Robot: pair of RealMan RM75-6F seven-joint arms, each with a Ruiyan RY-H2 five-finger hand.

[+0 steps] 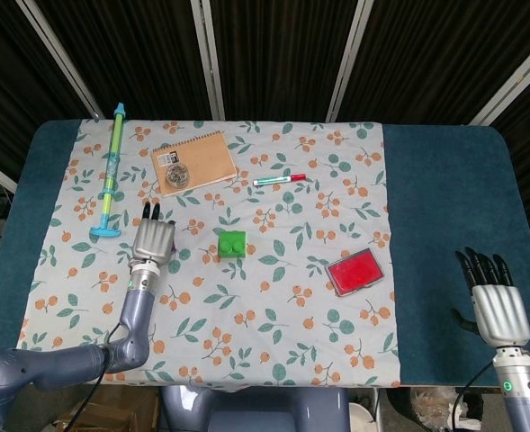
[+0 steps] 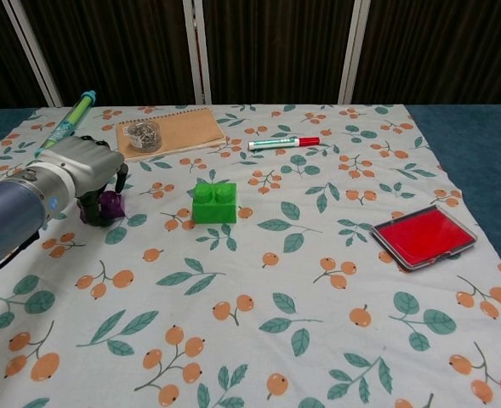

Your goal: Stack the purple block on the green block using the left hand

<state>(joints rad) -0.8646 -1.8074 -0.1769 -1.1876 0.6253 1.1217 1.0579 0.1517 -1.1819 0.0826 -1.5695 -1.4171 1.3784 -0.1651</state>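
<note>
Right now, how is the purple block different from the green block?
The purple block sits under the left hand, with fingers around it; the green block stands free, and nothing touches it. The purple block looks smaller and darker than the bright green block. The purple block is mostly hidden, while the green block shows its two studs. Both rest on the flowery tablecloth.

No text, label, brand, number or sign can be read in either view. The notebook (image 2: 172, 131) cover beyond the left robot hand (image 2: 78, 167) carries a small patch, too blurred to tell whether it bears writing.
</note>
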